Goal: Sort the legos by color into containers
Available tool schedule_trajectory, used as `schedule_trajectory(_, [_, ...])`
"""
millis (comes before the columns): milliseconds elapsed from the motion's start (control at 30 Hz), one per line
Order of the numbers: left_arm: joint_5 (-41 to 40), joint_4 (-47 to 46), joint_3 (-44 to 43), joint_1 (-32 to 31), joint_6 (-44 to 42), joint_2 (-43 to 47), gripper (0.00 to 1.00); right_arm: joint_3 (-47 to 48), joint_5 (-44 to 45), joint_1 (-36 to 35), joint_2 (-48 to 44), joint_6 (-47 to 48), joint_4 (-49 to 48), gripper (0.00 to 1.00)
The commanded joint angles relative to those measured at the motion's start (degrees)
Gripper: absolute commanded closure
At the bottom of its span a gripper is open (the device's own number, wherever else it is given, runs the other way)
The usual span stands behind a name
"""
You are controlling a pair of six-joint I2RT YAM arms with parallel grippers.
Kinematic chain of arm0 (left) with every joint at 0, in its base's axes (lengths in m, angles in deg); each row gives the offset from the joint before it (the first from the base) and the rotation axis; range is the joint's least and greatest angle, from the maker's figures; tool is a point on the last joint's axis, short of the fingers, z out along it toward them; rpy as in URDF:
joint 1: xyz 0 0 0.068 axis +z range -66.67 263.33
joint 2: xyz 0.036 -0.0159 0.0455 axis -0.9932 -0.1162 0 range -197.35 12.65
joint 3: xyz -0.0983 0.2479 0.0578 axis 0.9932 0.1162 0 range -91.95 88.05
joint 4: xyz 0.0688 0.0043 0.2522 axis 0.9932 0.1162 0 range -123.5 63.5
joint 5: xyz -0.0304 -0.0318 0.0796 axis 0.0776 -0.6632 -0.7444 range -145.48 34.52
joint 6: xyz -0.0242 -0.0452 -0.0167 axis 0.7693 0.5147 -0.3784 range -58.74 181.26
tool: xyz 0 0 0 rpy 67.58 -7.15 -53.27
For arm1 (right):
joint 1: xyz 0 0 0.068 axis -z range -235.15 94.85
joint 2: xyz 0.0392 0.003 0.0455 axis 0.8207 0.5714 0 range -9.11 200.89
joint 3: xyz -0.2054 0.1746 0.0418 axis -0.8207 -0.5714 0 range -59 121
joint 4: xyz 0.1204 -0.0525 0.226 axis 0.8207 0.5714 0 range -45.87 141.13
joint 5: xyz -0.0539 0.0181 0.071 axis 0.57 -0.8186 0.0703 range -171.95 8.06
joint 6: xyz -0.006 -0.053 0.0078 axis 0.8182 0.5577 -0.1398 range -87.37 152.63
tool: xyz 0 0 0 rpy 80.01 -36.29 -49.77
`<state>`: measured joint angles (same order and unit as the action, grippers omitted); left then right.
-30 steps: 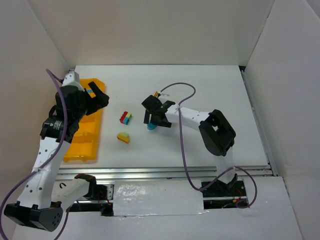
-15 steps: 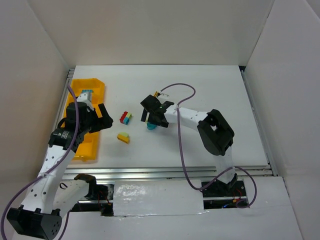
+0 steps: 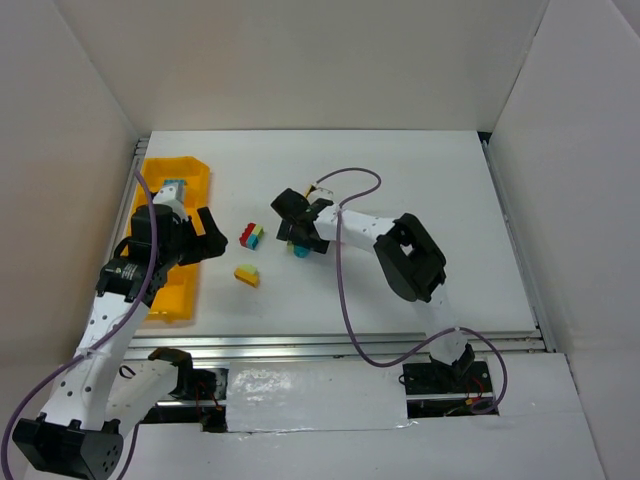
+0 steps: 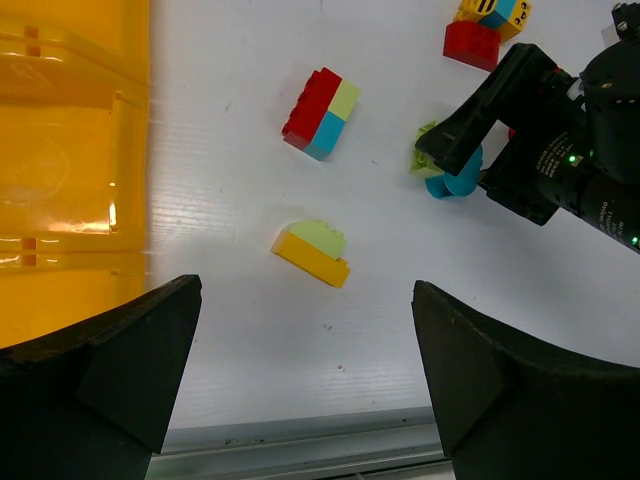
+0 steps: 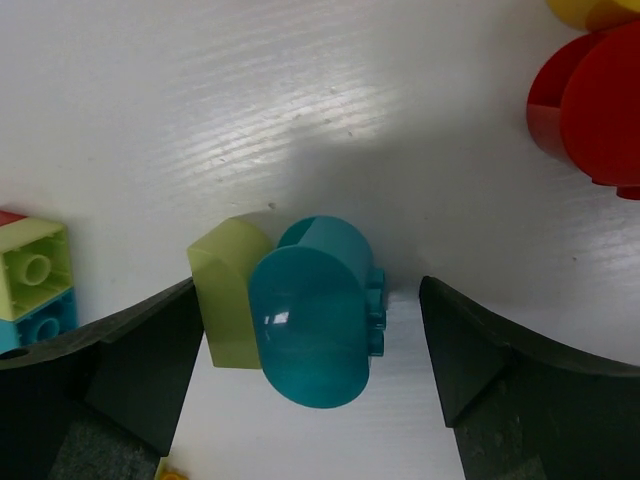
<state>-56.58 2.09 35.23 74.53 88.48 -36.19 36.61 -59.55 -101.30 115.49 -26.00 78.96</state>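
While left fingers [image 4: 100, 370], right fingers [image 5: 130, 370] gape wide: five lego clumps [image 4: 320, 113] [image 4: 312, 252] [image 4: 450, 183] [image 4: 485, 30] outside tray [image 4: 70, 130], perhaps sixth [image 3: 173, 189] inside.

White arm links [image 3: 95, 325], black joints [image 3: 410, 260], purple cables [image 3: 343, 300] looping loosely.

The left arm [image 3: 108, 305] is leaning in from the left side, and its pincer [image 3: 207, 236] is standing wide open, holding nothing. The right arm [image 3: 368, 228] is bending back toward the left, low down. Its pincer [image 3: 297, 236] is gaping wide too, fingers [image 5: 130, 370] pointing down.
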Motion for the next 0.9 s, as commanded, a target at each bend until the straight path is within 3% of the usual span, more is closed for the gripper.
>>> schedule_trajectory(0, [1.63,-2.02,0.17,-0.26,-1.12,1.2,0.0,-2.1,1.69,-0.43,-1.9,0.0,-0.46,0.08])
schedule_trajectory(100, [1.37,-1.93,0.26,-0.26,-1.12,1.29,0.0,-4.02,0.81,-0.96,-2.95,2.29,-2.56,0.25])
schedule_trajectory(200, [1.37,-1.84,0.17,-0.26,-0.94,1.2,0.0,-5.78,-1.56,-1.57,-4.09,7.03,-7.3,0.33])
schedule_trajectory(300, [1.45,-1.93,0.35,-0.26,-0.42,1.03,0.01,-6.93,-2.97,-2.1,-5.32,11.51,-9.34,0.51])
schedule_trajectory(367, [2.07,-2.19,0.52,-0.26,0.54,0.85,0.0,-9.73,-3.32,-2.63,-8.22,15.81,-13.18,0.66])
schedule_trajectory(400, [3.38,-2.46,0.7,-0.26,1.07,0.76,0.0,-11.05,-4.02,-3.32,-9.62,17.31,-14.69,0.79])
schedule_trajectory(433, [4.52,-3.07,0.7,-0.17,1.51,0.68,0.0,-14.19,-4.46,-3.77,-12.85,20.89,-16.36,1.0])
schedule_trajectory(633, [18.31,-9.82,4.74,-0.17,9.76,-0.2,0.01,-33.19,-15.08,-9.3,-31.14,40.42,-37.24,1.0])
schedule_trajectory(733, [24.45,-12.56,6.41,-0.34,14.06,-0.29,0.01,-40.39,-21.56,-11.15,-39.48,45.95,-41.67,1.0])
schedule_trajectory(867, [34.12,-19.93,9.3,-0.87,20.49,0.06,0.0,-42.44,-23.27,-13.87,-44.34,49.22,-43.79,1.0])
